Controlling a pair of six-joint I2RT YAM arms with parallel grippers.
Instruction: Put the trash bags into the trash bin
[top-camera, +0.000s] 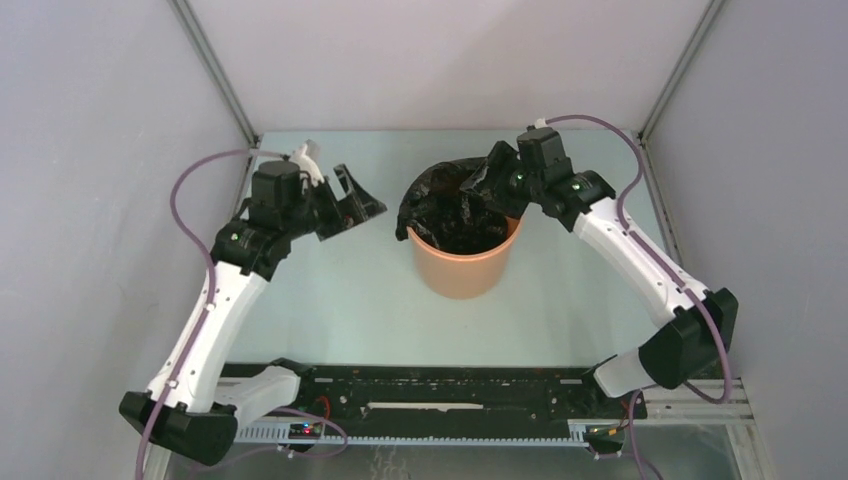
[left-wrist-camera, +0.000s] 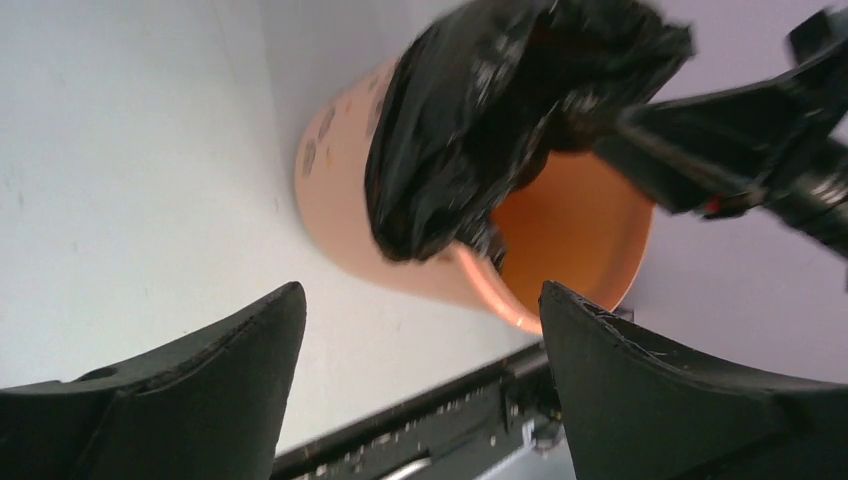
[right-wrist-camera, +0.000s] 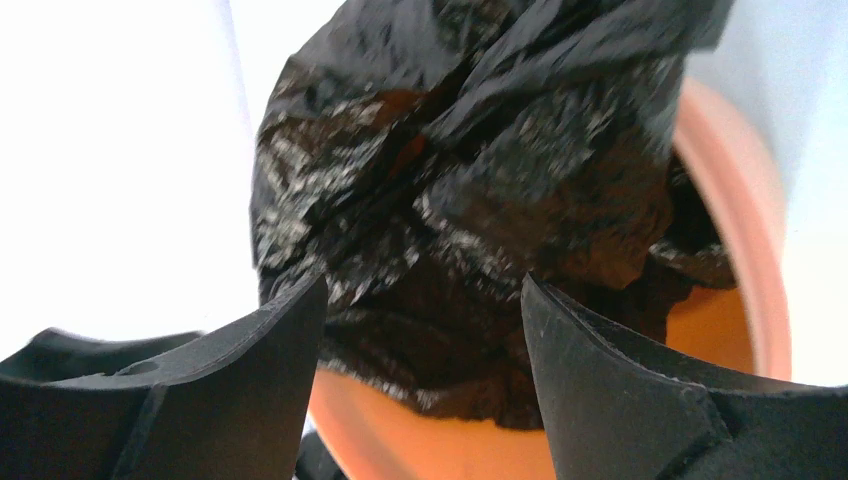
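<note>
The orange trash bin (top-camera: 465, 268) stands upright mid-table. The black trash bag (top-camera: 447, 205) is crumpled inside it and bulges over the left and back rim. My left gripper (top-camera: 352, 205) is open and empty, left of the bin and apart from it. In the left wrist view, my left gripper (left-wrist-camera: 421, 292) faces the bin (left-wrist-camera: 335, 200) and the bag (left-wrist-camera: 480, 110). My right gripper (top-camera: 482, 182) hovers over the bin's back right rim. In the right wrist view it (right-wrist-camera: 422, 284) is open just above the bag (right-wrist-camera: 460, 180), with the bin's inner wall (right-wrist-camera: 715, 330) beside it.
A black rail (top-camera: 430, 400) runs along the near table edge between the arm bases. Grey enclosure walls close the left, right and back sides. My right gripper's body (left-wrist-camera: 720, 140) reaches over the bin from the far side in the left wrist view.
</note>
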